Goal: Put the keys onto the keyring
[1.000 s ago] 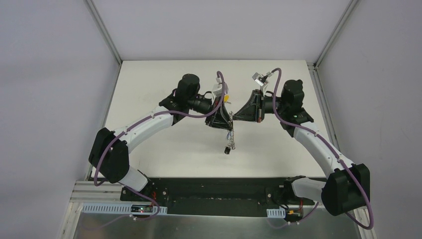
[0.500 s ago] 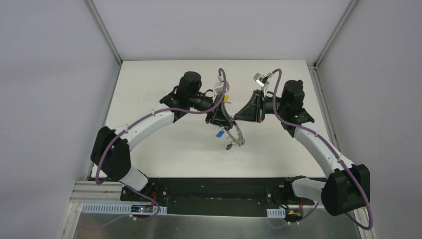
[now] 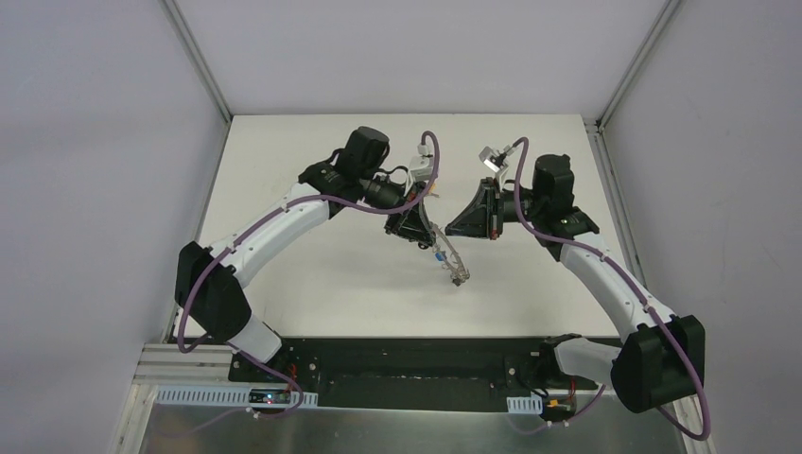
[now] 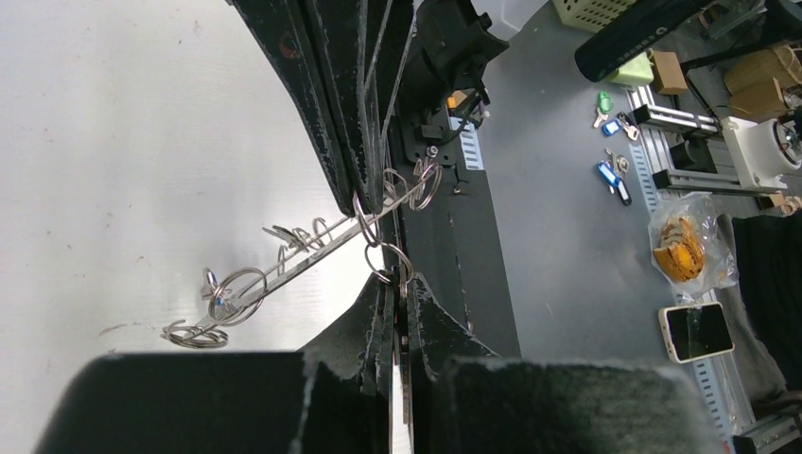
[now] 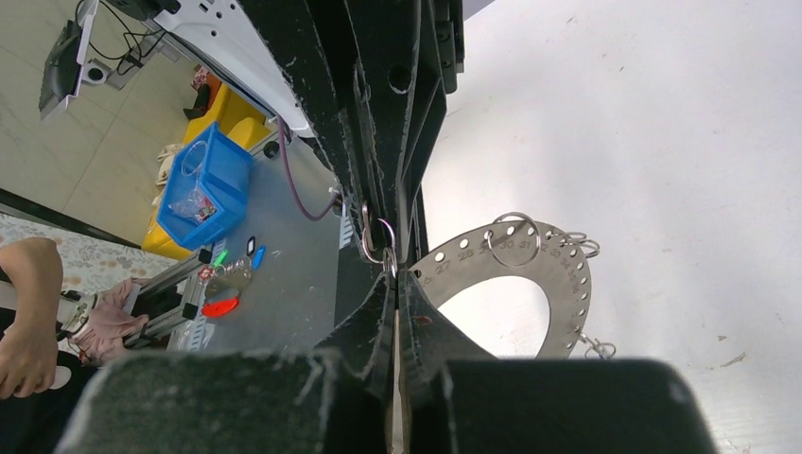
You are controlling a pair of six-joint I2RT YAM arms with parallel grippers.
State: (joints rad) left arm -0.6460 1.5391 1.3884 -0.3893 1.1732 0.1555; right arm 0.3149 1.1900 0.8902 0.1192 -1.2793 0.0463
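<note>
Both grippers meet tip to tip above the middle of the table. The keyring [image 3: 452, 267], a flat grey ring with numbered holes, hangs slanting down to the right from where they meet. It shows edge-on in the left wrist view [image 4: 303, 260] and broadside in the right wrist view [image 5: 560, 274]. My left gripper [image 3: 425, 234] [image 4: 394, 288] is shut on a thin metal blade, the ring seen edge-on, with wire loops along it. My right gripper [image 3: 447, 230] [image 5: 397, 276] is shut at the ring's rim among wire loops [image 5: 374, 241]. A blue key [image 3: 440, 256] hangs on the ring. The other keys are hidden.
The white table [image 3: 312, 284] lies below the hanging ring. Grey walls and metal posts [image 3: 199, 66] close it in at the left, back and right. The black base plate [image 3: 407, 364] runs along the near edge.
My left wrist has turned and shifted up and right. The ring and its keys have swung from hanging straight down to slanting down-right. My right gripper has sunk slightly.
</note>
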